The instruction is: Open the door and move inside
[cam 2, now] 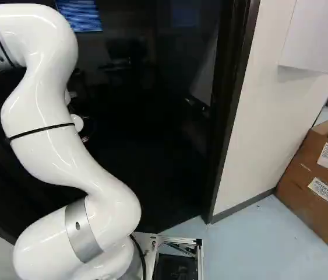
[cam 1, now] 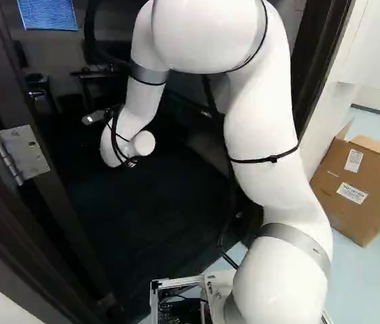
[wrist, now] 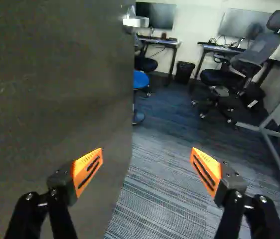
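In the left base view the arm's wrist (cam 1: 127, 145) reaches into the dark doorway; the gripper's fingers cannot be made out there. The wrist view shows the gripper (wrist: 147, 169) open, its two orange pads wide apart with nothing held between them. A dark door panel (wrist: 55, 84) stands open, filling the area behind and beyond one finger. Its free edge runs between the two fingers' lines of sight, and a silver handle (wrist: 136, 21) sticks out near that edge, farther ahead. Whether the finger touches the panel, I cannot tell. A metal hinge (cam 1: 15, 154) shows at the left of the left base view.
The dark door frame (cam 2: 229, 116) borders the doorway, beside a pale wall (cam 2: 263, 116). A cardboard box (cam 1: 362, 185) stands outside on the floor. Inside are striped carpet (wrist: 159, 194), an office chair (wrist: 239, 69), desks, a black bin (wrist: 184, 72) and a grey metal-framed stand (wrist: 274, 144).
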Motion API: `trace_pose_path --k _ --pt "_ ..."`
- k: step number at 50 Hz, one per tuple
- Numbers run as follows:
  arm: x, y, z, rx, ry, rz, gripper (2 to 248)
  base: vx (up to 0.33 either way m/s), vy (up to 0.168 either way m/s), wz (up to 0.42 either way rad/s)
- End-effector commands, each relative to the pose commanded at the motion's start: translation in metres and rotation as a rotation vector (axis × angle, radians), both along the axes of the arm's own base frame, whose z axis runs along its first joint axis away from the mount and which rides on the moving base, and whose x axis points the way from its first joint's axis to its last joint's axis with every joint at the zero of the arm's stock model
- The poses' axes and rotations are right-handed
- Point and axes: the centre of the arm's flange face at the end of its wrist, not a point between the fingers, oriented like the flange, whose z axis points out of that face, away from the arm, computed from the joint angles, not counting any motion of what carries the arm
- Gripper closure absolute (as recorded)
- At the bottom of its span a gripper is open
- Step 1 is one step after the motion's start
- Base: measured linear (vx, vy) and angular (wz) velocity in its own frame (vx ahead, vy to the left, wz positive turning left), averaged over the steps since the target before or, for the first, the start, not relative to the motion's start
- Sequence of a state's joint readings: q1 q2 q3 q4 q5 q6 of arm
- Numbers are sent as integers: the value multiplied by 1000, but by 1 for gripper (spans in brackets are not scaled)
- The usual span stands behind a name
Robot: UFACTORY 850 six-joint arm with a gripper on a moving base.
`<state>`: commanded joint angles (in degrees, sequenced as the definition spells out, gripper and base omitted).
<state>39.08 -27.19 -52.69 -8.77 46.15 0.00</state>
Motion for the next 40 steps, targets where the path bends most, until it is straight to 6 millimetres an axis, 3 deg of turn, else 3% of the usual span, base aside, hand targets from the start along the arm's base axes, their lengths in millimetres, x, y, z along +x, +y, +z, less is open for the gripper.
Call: trace_pose_path --k 40 --pt "-10 -70 6 -18 25 -90 3 0 0 0"
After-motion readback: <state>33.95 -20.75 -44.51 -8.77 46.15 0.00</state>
